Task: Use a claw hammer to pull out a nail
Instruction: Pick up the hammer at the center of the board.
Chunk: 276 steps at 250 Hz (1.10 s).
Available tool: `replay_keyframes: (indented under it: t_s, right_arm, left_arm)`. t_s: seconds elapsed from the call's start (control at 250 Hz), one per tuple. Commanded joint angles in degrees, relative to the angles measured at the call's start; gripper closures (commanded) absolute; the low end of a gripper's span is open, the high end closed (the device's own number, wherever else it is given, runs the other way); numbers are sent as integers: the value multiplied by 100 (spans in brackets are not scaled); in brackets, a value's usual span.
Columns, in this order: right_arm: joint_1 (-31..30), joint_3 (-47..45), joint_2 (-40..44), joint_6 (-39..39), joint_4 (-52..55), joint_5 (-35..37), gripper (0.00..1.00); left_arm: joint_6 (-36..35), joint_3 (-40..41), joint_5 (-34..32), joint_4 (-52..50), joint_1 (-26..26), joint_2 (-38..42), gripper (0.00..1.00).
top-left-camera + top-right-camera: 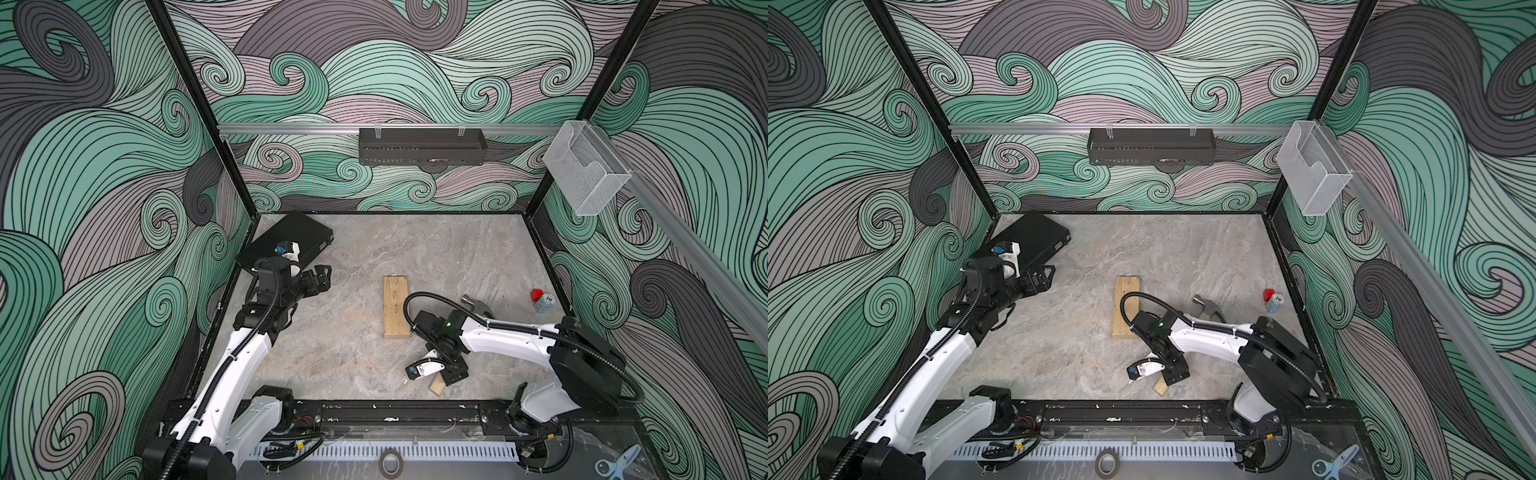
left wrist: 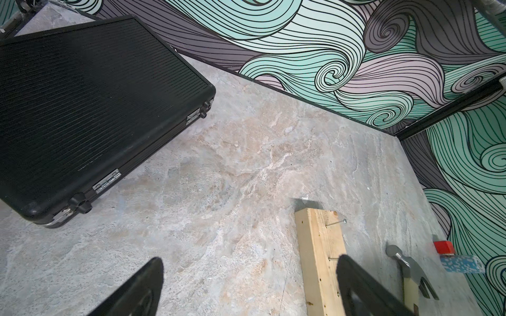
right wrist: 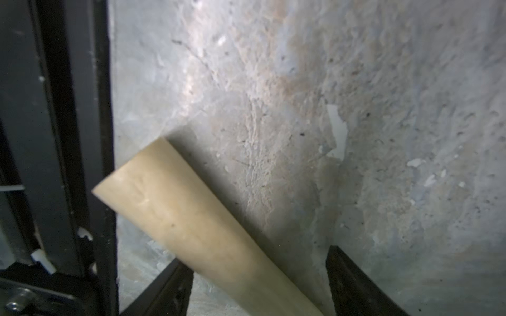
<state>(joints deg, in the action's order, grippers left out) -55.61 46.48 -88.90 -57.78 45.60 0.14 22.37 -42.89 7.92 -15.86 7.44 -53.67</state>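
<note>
The hammer [image 1: 476, 305] is lying flat on the table [image 1: 353, 249], to the right of the plank [image 1: 396, 307]. Its handle end is poking out near the front edge, and its head is pointing toward the far right. The right arm is hiding its middle.

The right gripper [image 1: 451, 374] is reaching down over the handle, close to that end. In the right wrist view the handle [image 3: 191, 219] is running between the two fingers [image 3: 356, 284]. One finger is sitting right by the wood and the other is showing a gap, so the jaws are spread, not pinching.

The handle is looking pale, smooth and round. The head [image 2: 408, 265] is looking grey, with a curved, forked claw.

The left gripper [image 1: 320, 276] is hanging spread wide, well apart from the hammer, holding nothing.
</note>
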Motion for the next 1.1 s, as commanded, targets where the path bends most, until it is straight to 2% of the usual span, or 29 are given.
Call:
replay_keyframes:
  t_s: [0.0,0.216,0.427,0.607,0.827,0.927,1.047,1.099]
  right_arm:
    - [103,131,-160,193,-219,-132,30]
    - [643,316,-405,566,-485,-376,44]
    - [1119,583,-736,791,-497,-403,48]
    - [1097,865,-964,667,-234,-801,46]
    - [934,1075,-1131,557,-99,-942,56]
    - [823,1066,-994,557,-182,-998,57]
    - [770,1005,-747,482,-176,-1007,66]
    - [763,957,-604,425,-153,-1051,67]
  left_arm:
    - [-120,11,-80,-142,38,61,4]
    - [-110,27,-63,-137,44,50,4]
    - [-64,-35,-48,-155,47,-4,4]
    - [41,-35,-59,-120,47,-20,4]
    - [72,-95,-47,-137,55,6,4]
    - [75,-134,-28,-151,63,11,4]
    - [85,-149,-19,-150,69,33,4]
    - [84,-151,-19,-140,82,50,4]
